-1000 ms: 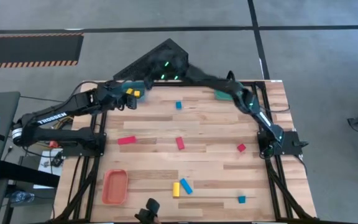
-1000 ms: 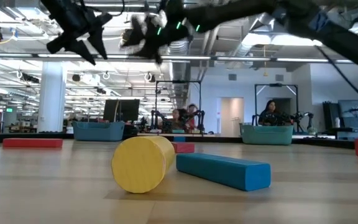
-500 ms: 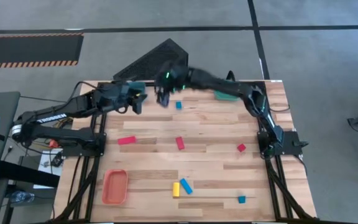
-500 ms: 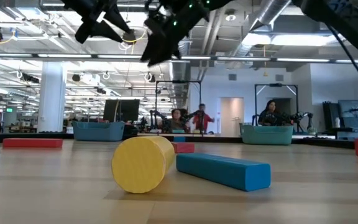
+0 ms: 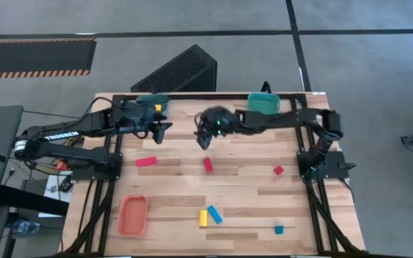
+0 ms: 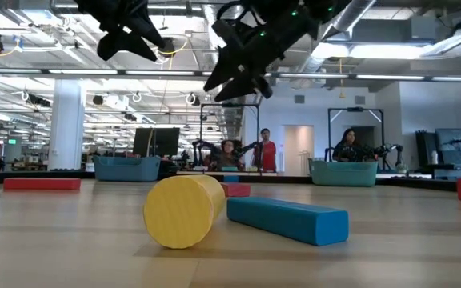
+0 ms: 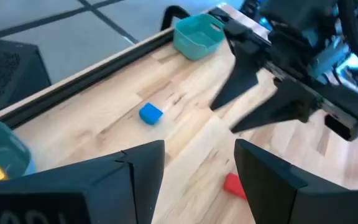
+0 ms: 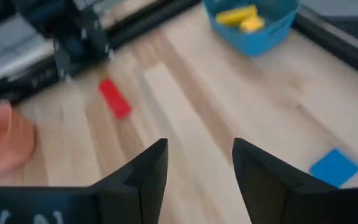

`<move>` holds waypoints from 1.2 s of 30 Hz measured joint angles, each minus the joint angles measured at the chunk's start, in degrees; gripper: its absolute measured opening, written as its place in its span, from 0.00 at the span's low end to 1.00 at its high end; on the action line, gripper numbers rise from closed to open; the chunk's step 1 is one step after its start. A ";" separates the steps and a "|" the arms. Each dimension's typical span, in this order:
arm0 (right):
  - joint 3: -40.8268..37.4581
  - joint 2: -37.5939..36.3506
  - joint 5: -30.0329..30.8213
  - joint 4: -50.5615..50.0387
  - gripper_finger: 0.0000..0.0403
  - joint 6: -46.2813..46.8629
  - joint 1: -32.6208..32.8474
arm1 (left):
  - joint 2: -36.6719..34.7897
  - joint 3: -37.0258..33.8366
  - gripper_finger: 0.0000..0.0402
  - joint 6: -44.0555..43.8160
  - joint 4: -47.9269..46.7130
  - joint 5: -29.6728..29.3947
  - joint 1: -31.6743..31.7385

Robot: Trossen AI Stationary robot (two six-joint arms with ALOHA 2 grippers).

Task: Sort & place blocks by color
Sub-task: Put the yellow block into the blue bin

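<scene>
My right gripper (image 5: 204, 138) hangs open and empty above the far middle of the table, near a blue cube (image 8: 334, 167). My left gripper (image 5: 160, 131) is also open and empty, in the air beside the far-left teal tray (image 5: 151, 101). That tray (image 8: 253, 18) holds yellow blocks (image 8: 240, 15). On the wood lie a red bar (image 5: 146, 161), a second red bar (image 5: 208, 165), a red cube (image 5: 278, 170), a yellow block (image 5: 203, 217) next to a blue bar (image 5: 214, 213), and a blue cube (image 5: 279, 229).
A second teal tray (image 5: 264, 104) stands at the far edge, right of centre. An orange tray (image 5: 132, 215) sits near the front left corner. The two grippers are close together over the far half. The low view shows the yellow block (image 6: 184, 210) and blue bar (image 6: 288, 218) up close.
My right gripper has swung away from the far-left teal tray toward the table's right and near side, sinking to the far middle. My left gripper has shifted a little toward the right and rolled its fingers.
</scene>
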 joint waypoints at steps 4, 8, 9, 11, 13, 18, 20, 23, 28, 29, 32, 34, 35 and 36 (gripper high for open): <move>-2.08 -0.76 1.90 -1.83 0.47 1.81 5.32 | 1.66 0.00 0.45 3.88 0.21 3.08 -0.02; -2.14 1.17 4.11 -3.22 0.45 6.08 11.68 | 3.44 0.00 0.45 6.26 0.46 3.84 -0.02; -2.15 2.12 5.21 -2.50 0.44 6.84 13.40 | 3.89 0.00 0.45 6.89 0.41 3.86 -0.02; -2.11 3.53 7.14 -2.30 0.44 9.81 16.42 | 4.86 0.00 0.45 7.93 0.62 4.05 -0.01; -2.14 4.90 7.98 -2.55 0.43 13.81 19.24 | 5.82 0.00 0.45 8.29 0.75 6.21 0.03; -2.07 6.56 9.44 -4.49 0.43 21.56 24.87 | 6.51 0.00 0.45 8.14 1.41 7.36 -1.09; -2.14 6.58 10.41 -6.61 0.43 23.93 26.77 | 6.51 0.00 0.45 8.75 3.06 5.07 -2.18; -2.04 6.37 10.04 -8.80 0.43 26.51 28.98 | 6.40 0.00 0.45 9.41 6.07 3.95 -3.70; 0.15 5.82 7.09 -11.47 0.44 19.07 32.55 | 6.38 0.00 0.45 8.59 9.50 4.92 -7.05; 0.57 5.83 6.85 -11.57 0.45 15.62 33.15 | 6.38 0.00 0.45 8.52 9.56 4.94 -7.92; 1.84 6.08 5.02 -10.85 0.48 -1.37 34.58 | 6.38 0.00 0.45 8.62 9.13 4.48 -10.48; 2.19 6.10 4.06 -10.76 0.52 -13.54 35.29 | 6.38 0.00 0.45 8.21 7.93 0.87 -12.64; 2.19 6.10 4.04 -10.72 0.54 -18.84 35.48 | 6.38 0.00 0.45 7.09 7.07 -2.27 -13.97; 2.18 6.12 4.01 -11.01 0.56 -22.98 35.48 | 6.25 0.00 0.45 5.83 6.26 -5.65 -15.48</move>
